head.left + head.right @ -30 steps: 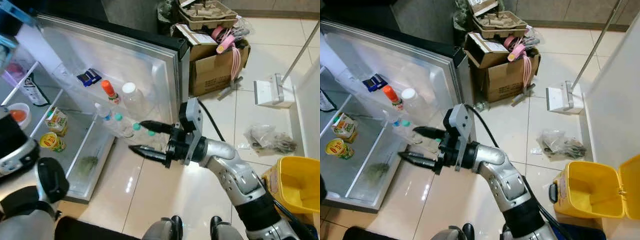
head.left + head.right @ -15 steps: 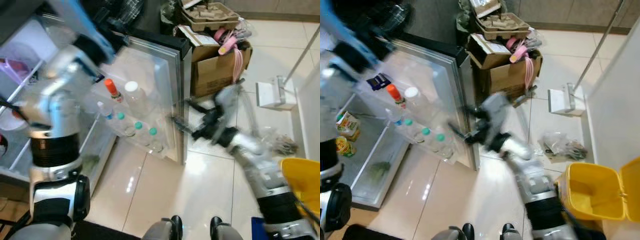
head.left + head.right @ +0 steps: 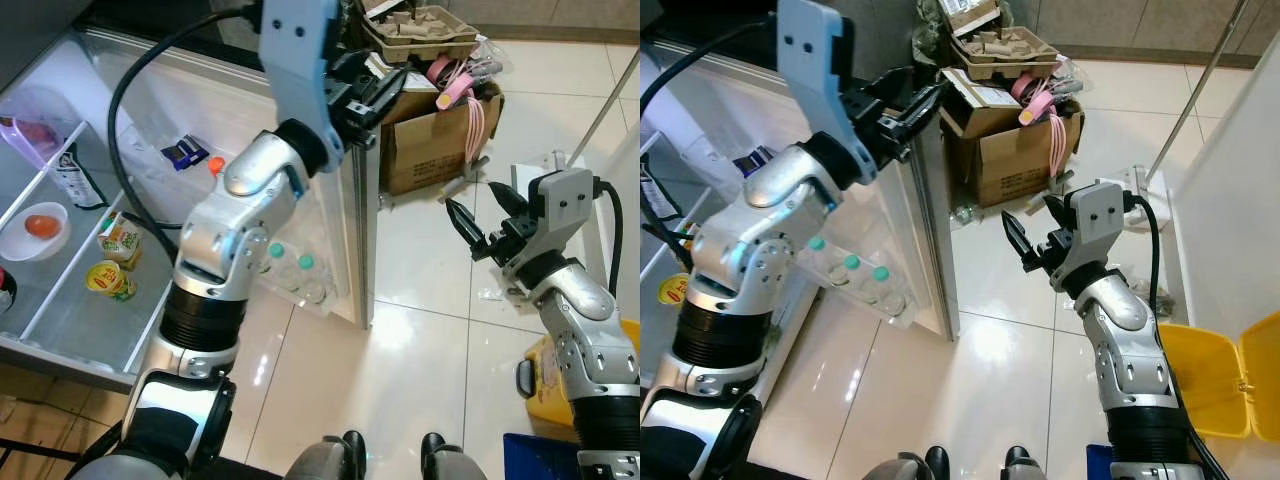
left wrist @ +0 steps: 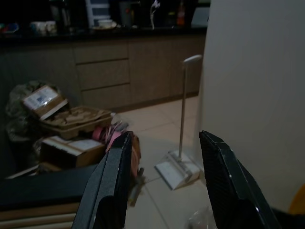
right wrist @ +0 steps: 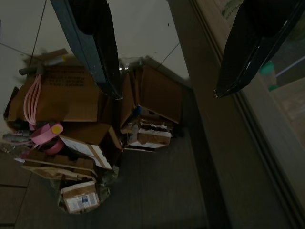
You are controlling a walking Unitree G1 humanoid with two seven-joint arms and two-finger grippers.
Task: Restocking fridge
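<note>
Kitchen cabinets (image 4: 102, 71) appear behind the spread left end effector (image 4: 164, 183).

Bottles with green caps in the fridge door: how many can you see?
3. The green-capped bottles stand in a row on the fridge door's lower shelf: one nearest the fridge, one in the middle, one nearest the door's edge. The left arm may hide more.

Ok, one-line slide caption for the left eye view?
Left gripper reaches over the open fridge door; right gripper hovers open above the tiled floor.
</note>
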